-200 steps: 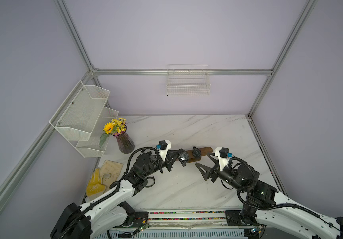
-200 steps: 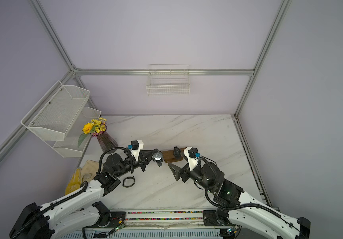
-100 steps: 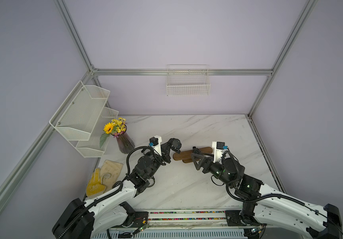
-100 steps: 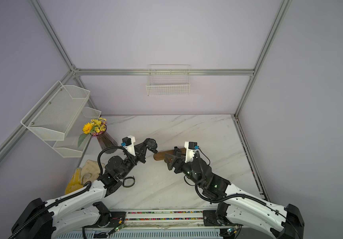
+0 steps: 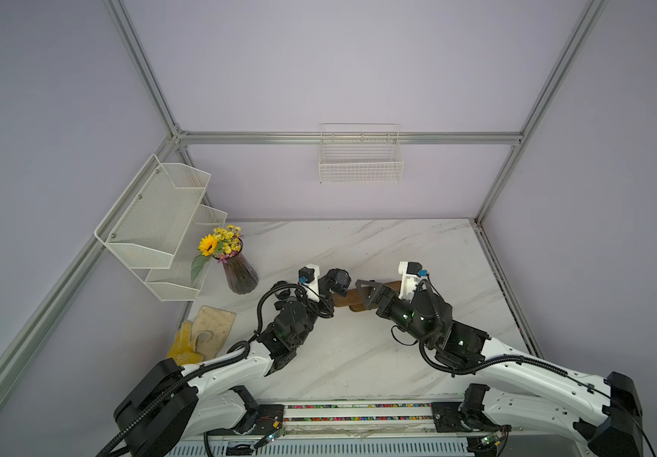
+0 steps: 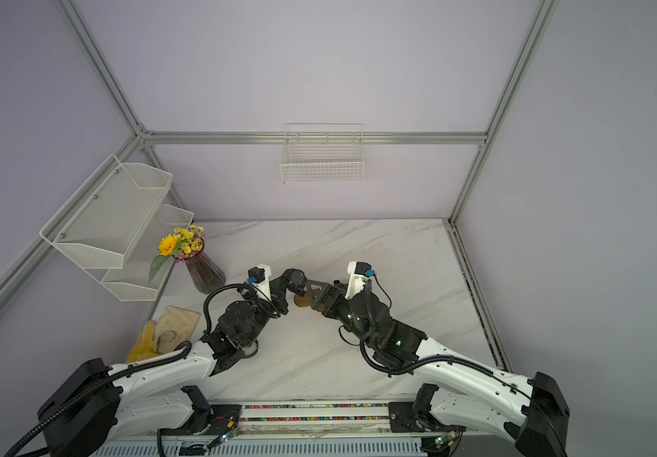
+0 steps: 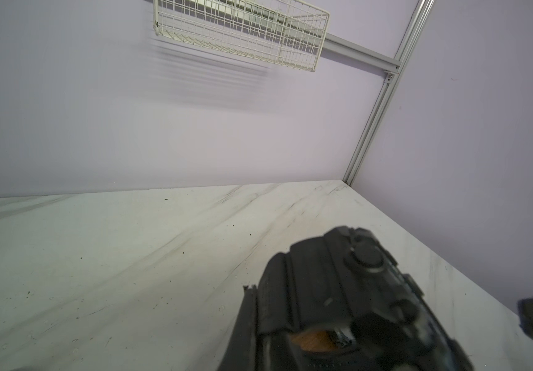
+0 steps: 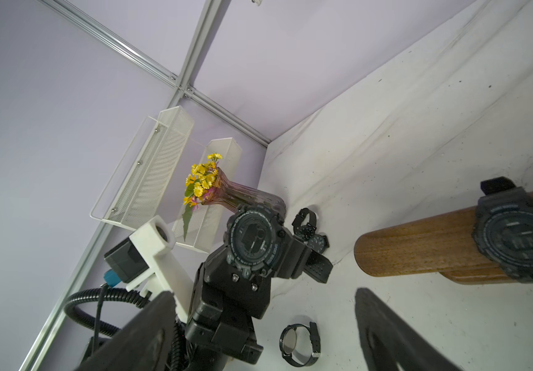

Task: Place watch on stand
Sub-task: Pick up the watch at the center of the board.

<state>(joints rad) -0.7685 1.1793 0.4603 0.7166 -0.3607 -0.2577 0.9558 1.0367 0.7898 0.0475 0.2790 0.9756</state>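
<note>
Right now your left gripper (image 8: 245, 273) is clamped shut on the chunky black digital watch with a ribbed resin case (image 8: 250, 239), pinching it low, where case meets strap, so the dial faces the right wrist camera and the perforated black strap (image 8: 315, 265) sticks out sideways. In both top views the watch (image 5: 340, 278) hangs in the air just beside the rounded left end of the dark brown wooden bar stand (image 8: 419, 244), not yet on it. Your right gripper (image 5: 367, 293) stands wide open and holds nothing, its fingers (image 8: 384, 324) hovering close to that same end. Further along the bar a similar black watch (image 8: 522, 239) is already wrapped round the wood. I judge the held watch light but bulky: the case is stiff, the strap rubbery and springy, so it will likely drag on the wood rather than slide. Keep your hold at the case-strap joint, off the glass; whether the strap is buckled into a loop I cannot tell for sure. Beyond, three smaller watches (image 8: 310, 229) (image 8: 297, 343) lie on the white marble-patterned tabletop (image 5: 358, 356) near the purple ribbed glass vase of yellow flowers (image 5: 240, 275).
</note>
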